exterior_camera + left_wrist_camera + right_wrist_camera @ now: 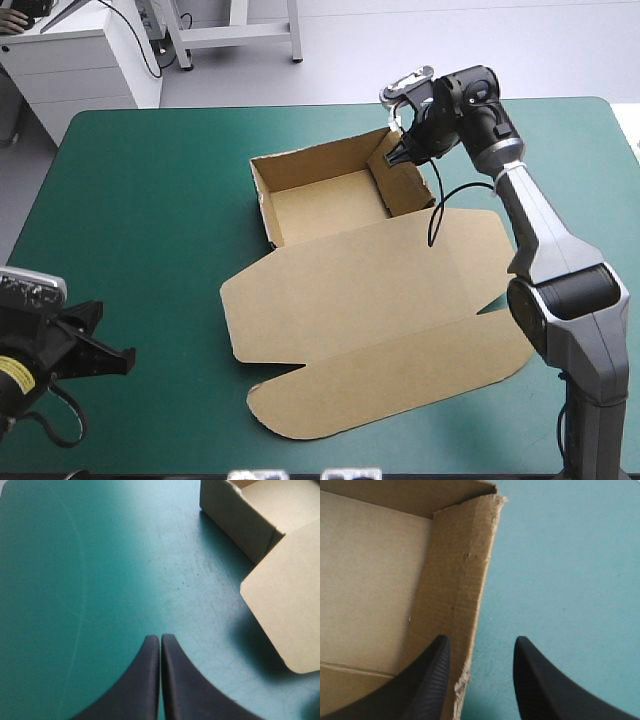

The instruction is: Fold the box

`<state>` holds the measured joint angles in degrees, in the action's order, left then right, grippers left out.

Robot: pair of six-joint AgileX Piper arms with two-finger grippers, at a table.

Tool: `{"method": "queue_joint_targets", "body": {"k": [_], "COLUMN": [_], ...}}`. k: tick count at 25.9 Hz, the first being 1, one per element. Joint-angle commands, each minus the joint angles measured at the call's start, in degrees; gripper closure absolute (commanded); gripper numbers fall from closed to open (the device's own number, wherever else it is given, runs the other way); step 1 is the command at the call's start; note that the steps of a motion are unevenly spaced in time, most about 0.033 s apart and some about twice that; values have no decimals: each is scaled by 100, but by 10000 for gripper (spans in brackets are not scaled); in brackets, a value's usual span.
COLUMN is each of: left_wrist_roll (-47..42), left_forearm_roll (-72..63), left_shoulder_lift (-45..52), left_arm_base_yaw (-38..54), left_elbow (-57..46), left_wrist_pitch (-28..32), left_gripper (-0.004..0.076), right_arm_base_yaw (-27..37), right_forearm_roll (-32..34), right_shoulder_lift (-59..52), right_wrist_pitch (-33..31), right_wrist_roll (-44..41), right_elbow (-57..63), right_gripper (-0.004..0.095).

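The right gripper (pixel 398 155) stands open astride the right wall (pixel 455 595) of the box (pixel 340 300), near that wall's far corner. One black finger (pixel 427 680) is inside the tray, the other (pixel 545 685) is outside over the teal-green cover (pixel 150 200), and the board rises in the gap between them, close to the inner finger. The jaws are not closed on the wall. Whether either finger touches the board cannot be told.

The brown box sits in the middle of the table as an open tray (pixel 325 200) with its lid (pixel 380 275) lying flat. Its long axis runs from the table's far edge toward the near edge: the tray end points away from the robot and the lid's rounded tuck flap (pixel 390 385) points toward it. The whole sheet is turned slightly, its right side lying farther from the robot than its left.

Well apart from the box, near the table's near left corner, the left gripper (pixel 160 639) hangs over bare cover, its fingers pressed together into a single point with nothing between them.
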<state>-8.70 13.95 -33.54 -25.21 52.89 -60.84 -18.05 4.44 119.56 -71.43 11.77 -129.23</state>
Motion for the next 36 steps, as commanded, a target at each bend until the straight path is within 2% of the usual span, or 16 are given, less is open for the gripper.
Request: {"method": "queue_joint_targets", "body": {"k": [1,3,6,12,14,18,20,24,30,36], "left_wrist_roll": [-215,-356,-383,-462,-470,-470,-470,-470,-470,-470], "left_forearm_roll": [122,122,95,95,95,293,409,388,412,412], "left_shoulder_lift": [518,1006,1670,2034,2034,2034,2034,2034,2034,2034], "left_arm_base_yaw": [-27,-27,-27,-27,-27,-27,-27,-27,-27,-27], "left_elbow": [-523,-996,-1480,-1569,-1579,-1759,-2002,-2138,-2147,-2147], "left_wrist_pitch": [659,943,910,812,764,765,727,790,803,803], "left_gripper": [732,732,732,732,732,732,732,732,732,732], "right_arm_base_yaw": [73,95,95,95,95,95,158,515,1387,2598], "right_forearm_roll": [-204,-369,-369,-253,-126,589,1079,1066,1077,1065], "right_shoulder_lift": [-25,188,492,751,751,751,751,751,751,751], "right_wrist_pitch": [-24,-24,-24,-24,-24,-24,-24,-24,-24,-24], "right_wrist_roll": [4,-7,-24,-300,-386,-424,-478,-478,-253,0], "right_elbow": [-153,-153,-129,-105,-105,-105,-105,-105,-105,-105], "right_gripper": [508,508,508,528,609,923,928,928,928,928]}}
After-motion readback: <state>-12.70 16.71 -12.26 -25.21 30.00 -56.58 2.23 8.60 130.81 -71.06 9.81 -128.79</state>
